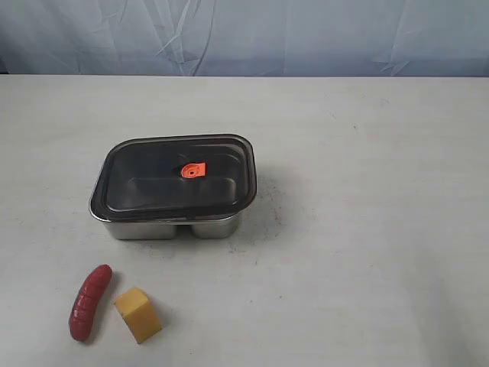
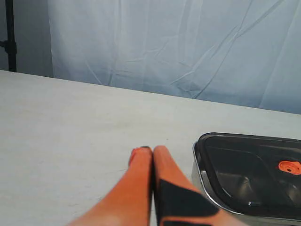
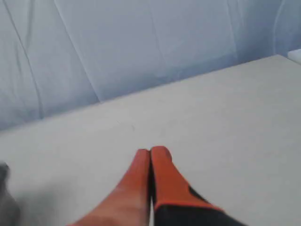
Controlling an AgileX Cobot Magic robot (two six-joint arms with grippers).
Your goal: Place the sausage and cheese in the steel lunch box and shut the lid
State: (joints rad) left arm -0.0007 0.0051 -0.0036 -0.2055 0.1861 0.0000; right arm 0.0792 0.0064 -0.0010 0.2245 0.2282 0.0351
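Observation:
The steel lunch box (image 1: 172,226) stands left of the table's middle, and the dark lid (image 1: 176,177) with its orange valve (image 1: 193,170) lies on top of it. Near the front left edge lies the red sausage (image 1: 90,301), with the yellow cheese (image 1: 138,314) wedge just to its right. Neither gripper shows in the exterior view. My left gripper (image 2: 152,149) is shut and holds nothing, above bare table beside the lunch box (image 2: 207,188) and its lid (image 2: 249,172). My right gripper (image 3: 150,151) is also shut and holds nothing, over bare table.
The white table (image 1: 367,229) runs back to a pale blue cloth backdrop (image 1: 244,34). A dark stand pole (image 2: 9,35) rises at the edge of the left wrist view.

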